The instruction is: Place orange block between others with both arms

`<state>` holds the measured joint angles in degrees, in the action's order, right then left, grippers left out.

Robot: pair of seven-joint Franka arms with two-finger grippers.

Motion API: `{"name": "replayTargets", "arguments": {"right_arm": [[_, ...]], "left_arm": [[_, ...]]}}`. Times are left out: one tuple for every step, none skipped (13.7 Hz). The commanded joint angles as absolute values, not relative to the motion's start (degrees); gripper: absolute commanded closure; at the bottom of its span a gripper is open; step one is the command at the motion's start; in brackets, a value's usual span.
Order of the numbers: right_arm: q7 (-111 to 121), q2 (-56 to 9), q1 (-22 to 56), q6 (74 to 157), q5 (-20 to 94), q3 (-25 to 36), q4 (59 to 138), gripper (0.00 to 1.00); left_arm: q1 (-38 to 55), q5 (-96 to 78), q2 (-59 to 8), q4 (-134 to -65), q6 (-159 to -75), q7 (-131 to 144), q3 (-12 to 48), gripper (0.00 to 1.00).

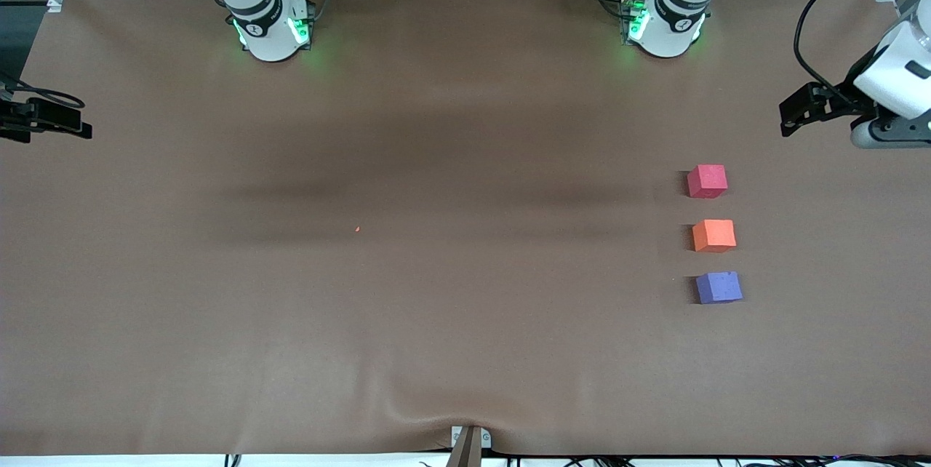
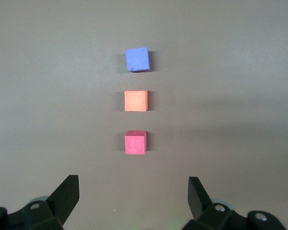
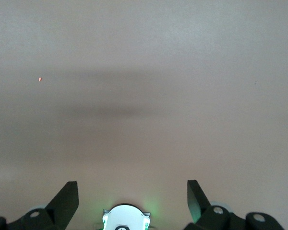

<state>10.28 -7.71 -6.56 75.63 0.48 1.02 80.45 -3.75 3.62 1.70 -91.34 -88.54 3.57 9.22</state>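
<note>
The orange block point(image 1: 713, 236) point(image 2: 136, 100) rests on the brown table toward the left arm's end, in a line between the others. The pinkish-red cube point(image 1: 707, 181) point(image 2: 135, 142) lies farther from the front camera and the purple-blue cube point(image 1: 718, 287) point(image 2: 138, 59) nearer, with small gaps between them. My left gripper point(image 1: 793, 116) point(image 2: 133, 191) hangs open and empty high over the table, off to the side of the row by the red cube. My right gripper point(image 1: 69, 121) point(image 3: 132, 194) waits open and empty over the right arm's end of the table.
The two arm bases point(image 1: 273, 27) point(image 1: 665, 23) glow green along the table's back edge; the right one point(image 3: 126, 219) shows under the right gripper. A tiny orange speck point(image 1: 357, 228) point(image 3: 40, 79) lies mid-table. The brown cloth wrinkles near a clamp point(image 1: 469, 441).
</note>
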Motion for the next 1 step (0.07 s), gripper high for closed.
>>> {"name": "replayTargets", "arguments": {"right_arm": [[10.1,-7.3,-7.4,74.9,0.4,0.2,80.0,0.00]], "left_arm": [[-3.3,2.4,3.0,-92.5,-88.6,2.6,7.7,0.00]]}}
